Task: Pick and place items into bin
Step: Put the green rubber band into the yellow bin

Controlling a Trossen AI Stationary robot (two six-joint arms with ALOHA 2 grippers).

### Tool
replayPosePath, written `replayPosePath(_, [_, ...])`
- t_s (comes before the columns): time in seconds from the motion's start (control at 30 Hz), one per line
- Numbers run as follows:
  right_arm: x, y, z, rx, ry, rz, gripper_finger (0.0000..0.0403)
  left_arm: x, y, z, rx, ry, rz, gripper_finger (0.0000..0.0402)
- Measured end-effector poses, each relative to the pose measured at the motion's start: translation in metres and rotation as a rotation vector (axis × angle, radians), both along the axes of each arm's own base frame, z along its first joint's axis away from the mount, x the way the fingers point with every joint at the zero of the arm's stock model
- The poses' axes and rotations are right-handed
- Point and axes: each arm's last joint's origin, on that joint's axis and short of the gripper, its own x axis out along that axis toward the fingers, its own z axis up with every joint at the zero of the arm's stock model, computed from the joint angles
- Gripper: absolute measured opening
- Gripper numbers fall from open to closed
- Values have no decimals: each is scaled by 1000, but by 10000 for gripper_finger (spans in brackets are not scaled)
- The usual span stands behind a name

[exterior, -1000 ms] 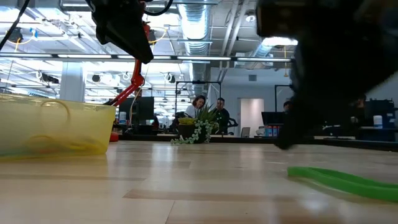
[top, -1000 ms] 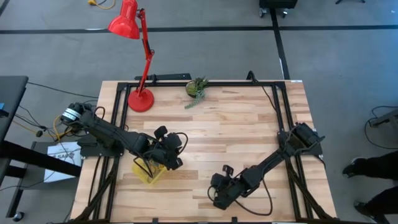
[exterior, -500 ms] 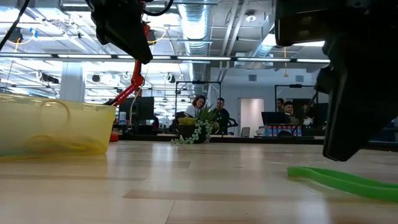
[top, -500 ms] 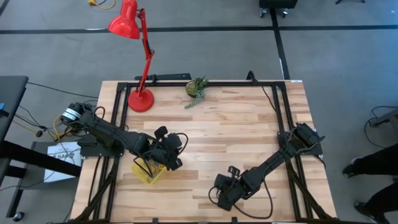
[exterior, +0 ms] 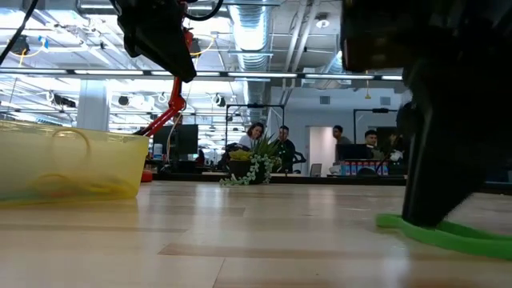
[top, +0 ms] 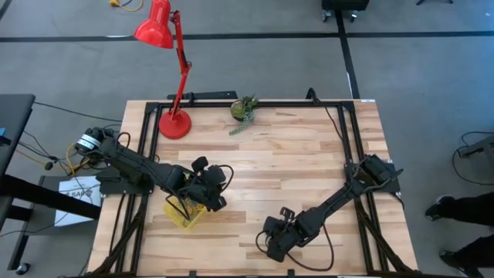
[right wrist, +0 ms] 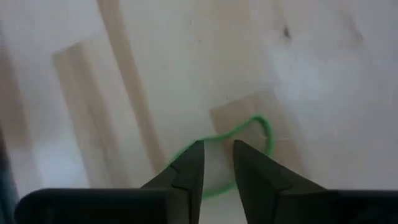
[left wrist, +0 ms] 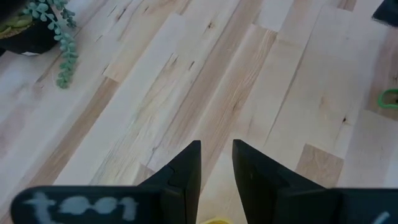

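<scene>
The bin (top: 185, 213) is a yellow translucent tray at the table's left front, and bands lie inside it (exterior: 64, 189). My left gripper (top: 218, 201) hangs above the bin's right end, open and holding nothing (left wrist: 216, 155). A green rubber-band loop (right wrist: 265, 128) lies flat on the wood near the front edge (exterior: 460, 234). My right gripper (right wrist: 217, 157) is open and points steeply down at it (top: 272, 245). One strand of the loop runs behind its two fingertips. The same band shows far off in the left wrist view (left wrist: 390, 96). My right gripper comes at the green band from above, slanting. Its fingertips (exterior: 428, 214) are down at the table beside the band's near strand (right wrist: 186, 151), and the fingers lie across that strand. I cannot tell whether they touch the band, which lies flat on the table.
A red desk lamp stands on its base (top: 174, 123) at the far left, with a small potted plant (top: 244, 108) at the far middle. Bare wood (top: 293, 162) spreads between the arms. People sit in the room beyond the table (exterior: 268, 142).
My right gripper rose a little and then came down onto the spot where the green band lies, near the table's front edge, tipping as it went. The band has stayed flat on the wood.
</scene>
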Motion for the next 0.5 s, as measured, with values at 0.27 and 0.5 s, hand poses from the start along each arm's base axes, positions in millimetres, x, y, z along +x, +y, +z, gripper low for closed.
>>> replayPosePath(0.27, [2,-5,-4,-4,-13,30,68,0,0,0,1,0,-1,82])
replayPosePath(0.5, [4,-6,-4,-5,-14,33,23,0,0,0,10,5,-11,82])
